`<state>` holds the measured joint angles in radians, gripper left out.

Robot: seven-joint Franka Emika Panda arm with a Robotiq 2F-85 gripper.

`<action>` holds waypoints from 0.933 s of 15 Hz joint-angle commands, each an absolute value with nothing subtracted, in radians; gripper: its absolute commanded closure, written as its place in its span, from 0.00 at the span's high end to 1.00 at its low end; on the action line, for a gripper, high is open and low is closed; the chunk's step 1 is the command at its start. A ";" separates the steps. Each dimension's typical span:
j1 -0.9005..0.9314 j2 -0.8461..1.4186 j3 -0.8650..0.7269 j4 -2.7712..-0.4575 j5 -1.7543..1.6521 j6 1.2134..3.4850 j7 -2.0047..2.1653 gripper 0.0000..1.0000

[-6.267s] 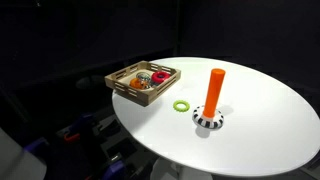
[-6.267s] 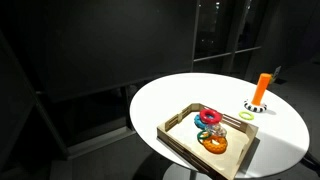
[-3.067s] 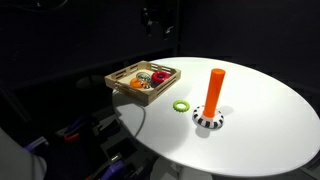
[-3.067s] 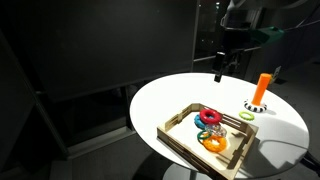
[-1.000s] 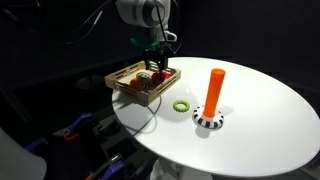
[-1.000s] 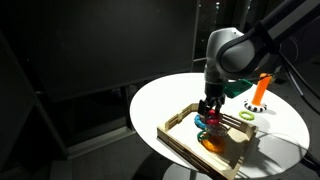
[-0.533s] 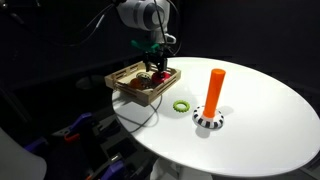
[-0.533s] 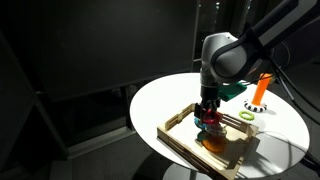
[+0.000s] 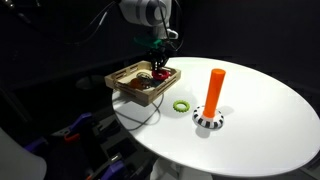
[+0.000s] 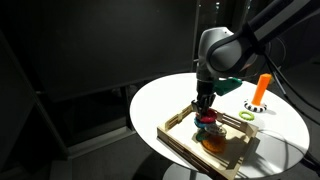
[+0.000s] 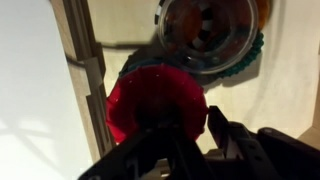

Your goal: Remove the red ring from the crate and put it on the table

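Wrist view, left to right: bare white bench (image 11: 30,100), light wooden wall of the crate (image 11: 85,60), then the red ring (image 11: 150,100) on top of a blue ring, dark claw (image 11: 190,135) down over its near edge. One finger apparently at the hole, the other outside the rim. Impossible to tell whether clamped on the ring or merely astride it. Teal ring (image 11: 250,55) further in, at upper right, beneath another ring. Seen in an exterior view: claw low inside the crate, lime-green ring (image 9: 181,105) and orange peg (image 9: 214,90) out on the bench. Judged progress: approach complete, grasp at most begun. Lift, carry over the wall and set-down on the bench all left to do.
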<state>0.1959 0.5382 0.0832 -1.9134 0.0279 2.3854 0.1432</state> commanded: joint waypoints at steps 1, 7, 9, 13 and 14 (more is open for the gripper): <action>0.194 0.511 0.076 -1.901 0.022 2.366 0.167 0.10; 0.175 0.446 0.058 -1.919 0.018 2.356 0.167 0.09; 0.167 0.423 0.041 -1.922 0.010 2.349 0.174 0.09; 0.150 0.392 -0.004 -1.931 -0.018 2.335 0.196 0.09; 0.144 0.391 -0.015 -1.931 -0.030 2.330 0.204 0.09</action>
